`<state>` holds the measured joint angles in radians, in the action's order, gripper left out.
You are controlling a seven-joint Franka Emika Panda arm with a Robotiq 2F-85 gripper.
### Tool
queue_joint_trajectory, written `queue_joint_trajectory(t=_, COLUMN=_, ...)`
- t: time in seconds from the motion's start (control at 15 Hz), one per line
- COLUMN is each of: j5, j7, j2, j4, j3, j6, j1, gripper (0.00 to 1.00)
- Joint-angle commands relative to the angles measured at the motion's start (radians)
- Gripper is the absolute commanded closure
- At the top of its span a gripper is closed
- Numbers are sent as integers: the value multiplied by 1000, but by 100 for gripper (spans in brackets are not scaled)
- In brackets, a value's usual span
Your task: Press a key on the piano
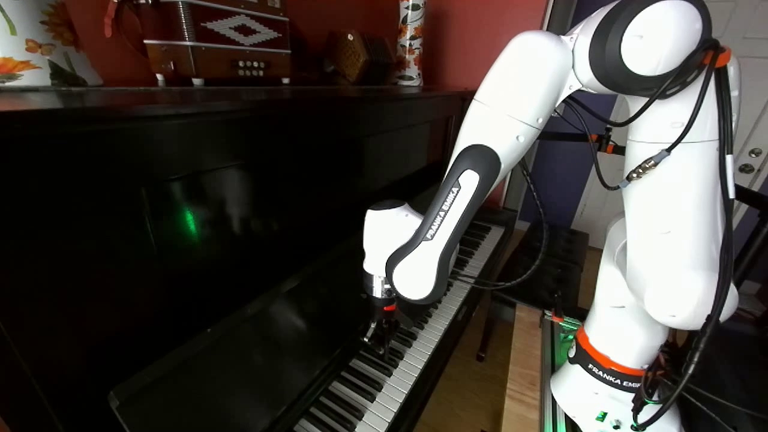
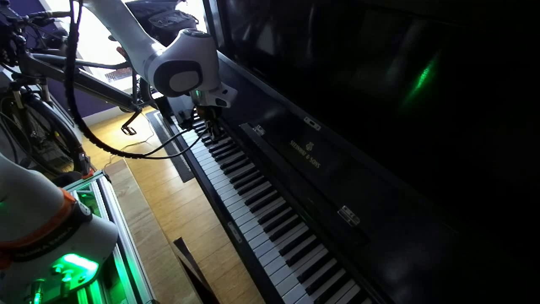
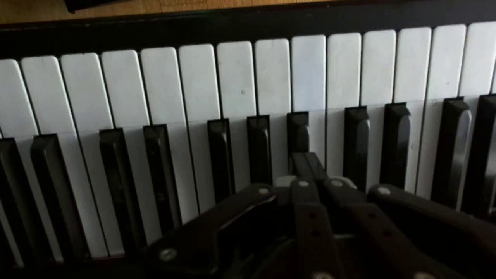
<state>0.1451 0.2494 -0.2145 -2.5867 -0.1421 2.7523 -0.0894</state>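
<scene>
The glossy black upright piano (image 1: 288, 192) has its lid up and its keyboard exposed; it also fills much of an exterior view (image 2: 295, 97). In the wrist view its white keys (image 3: 236, 77) and black keys run across the picture. My gripper (image 1: 384, 349) points down over the rear part of the keys, also in an exterior view (image 2: 214, 137). In the wrist view the gripper (image 3: 308, 155) has its two fingertips together, with nothing between them. The tips overlap a black key (image 3: 299, 133) and hide its rear part. I cannot tell whether they touch it.
The fallboard (image 2: 295, 147) rises behind the keys. An accordion (image 1: 222, 42) and a concertina (image 1: 360, 57) stand on top of the piano. A black bench (image 1: 549, 255) is beyond the keyboard end. A loop of cable (image 2: 126, 155) hangs from the arm. A bicycle (image 2: 80, 84) stands behind.
</scene>
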Motion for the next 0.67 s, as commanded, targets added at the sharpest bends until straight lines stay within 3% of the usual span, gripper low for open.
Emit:
queue_joint_trajectory(t=0.0, j5=4, j7=-14, j2=-49, j4=16, j3=11, j6=38, j1=-19, gripper=100)
queue_joint_trajectory(t=0.6, j5=-5, j7=-38, j2=-135, j4=50, j3=13, j6=74, j1=-26, gripper=100)
